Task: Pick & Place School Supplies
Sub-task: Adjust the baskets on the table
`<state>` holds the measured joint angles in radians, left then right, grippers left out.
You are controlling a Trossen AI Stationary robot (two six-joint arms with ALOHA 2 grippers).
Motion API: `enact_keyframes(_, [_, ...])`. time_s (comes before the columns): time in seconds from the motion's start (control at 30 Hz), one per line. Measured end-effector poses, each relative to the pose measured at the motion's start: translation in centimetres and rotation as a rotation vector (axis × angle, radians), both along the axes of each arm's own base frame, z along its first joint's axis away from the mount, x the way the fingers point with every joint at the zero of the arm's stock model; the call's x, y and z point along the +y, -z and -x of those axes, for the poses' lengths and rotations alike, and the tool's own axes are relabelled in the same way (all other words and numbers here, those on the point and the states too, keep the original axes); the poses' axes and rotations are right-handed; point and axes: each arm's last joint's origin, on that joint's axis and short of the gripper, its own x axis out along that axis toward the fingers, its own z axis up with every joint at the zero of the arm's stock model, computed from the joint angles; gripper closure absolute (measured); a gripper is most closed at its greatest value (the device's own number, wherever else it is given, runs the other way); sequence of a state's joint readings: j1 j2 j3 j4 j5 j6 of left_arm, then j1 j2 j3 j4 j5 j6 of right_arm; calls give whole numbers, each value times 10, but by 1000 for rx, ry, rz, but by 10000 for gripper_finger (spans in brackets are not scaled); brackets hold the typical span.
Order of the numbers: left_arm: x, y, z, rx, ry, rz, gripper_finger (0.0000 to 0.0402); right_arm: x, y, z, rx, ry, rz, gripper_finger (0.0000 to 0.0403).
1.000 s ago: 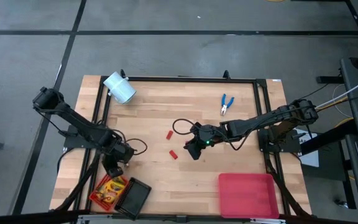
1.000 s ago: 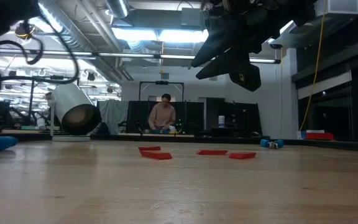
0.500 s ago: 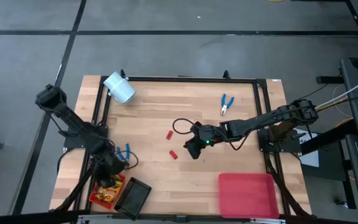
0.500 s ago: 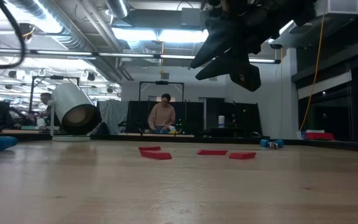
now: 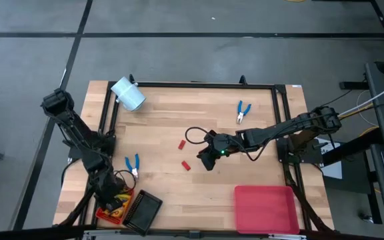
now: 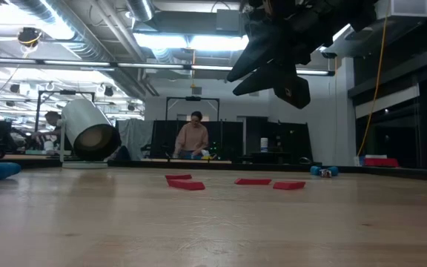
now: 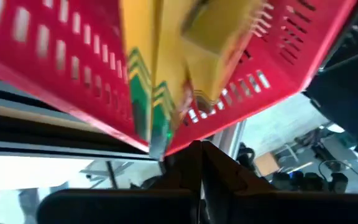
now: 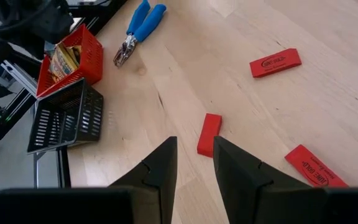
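1. The small red basket [image 5: 114, 203] sat at the near-left corner of the wooden table [image 5: 259, 147], with a black basket [image 5: 143, 211] touching its right side; I take it as the landmark.
2. Inside the red basket lay the yellow-and-green crayon boxes [image 8: 63, 60], so that part of the job looked done.
3. The left gripper [image 5: 107, 193] hung right at the red basket's far edge, its jaws pressed fully together and gripping nothing; its wrist view showed the basket wall and the crayon boxes close up.
4. One pair of blue-handled pliers [image 5: 133, 164] lay on the table just beyond the red basket, not yet stowed.
5. A second pair of blue-handled pliers [image 5: 243, 111] lay well away from the red basket, toward the far right of the table.
6. The right gripper [image 5: 207, 160] hovered above mid-table, well right of the red basket, its fingers partly spread and empty.
7. Just beyond its fingertips stood a small red eraser [image 8: 209, 134]; three more red erasers [image 8: 275, 62] lay flat nearby, all well apart from the red basket.
8. A large red tray [image 5: 265, 209] sat at the near-right edge, holding nothing visible.
9. By my judgement the task was under halfway: both pliers and four erasers remained loose.
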<state>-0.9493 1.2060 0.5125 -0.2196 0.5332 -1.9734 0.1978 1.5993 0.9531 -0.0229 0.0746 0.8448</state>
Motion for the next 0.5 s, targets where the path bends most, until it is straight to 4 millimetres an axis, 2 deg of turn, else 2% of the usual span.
enact_keyframes(0.13, [-7, -10, -7, -133, 12, 73, 400, 0, 0, 0, 1, -6, -6, 295])
enact_keyframes(0.3, [-13, -34, -18, -320, 126, 104, 400, 1, 0, 0, 3, -12, -15, 295])
enact_keyframes(0.4, [-2, -46, -28, -394, 200, -26, 400, 1, 0, 0, 3, -13, -16, 295])
enact_keyframes(0.5, [23, -55, -39, -418, 252, -248, 400, 1, 0, 0, 3, -14, -15, 295])
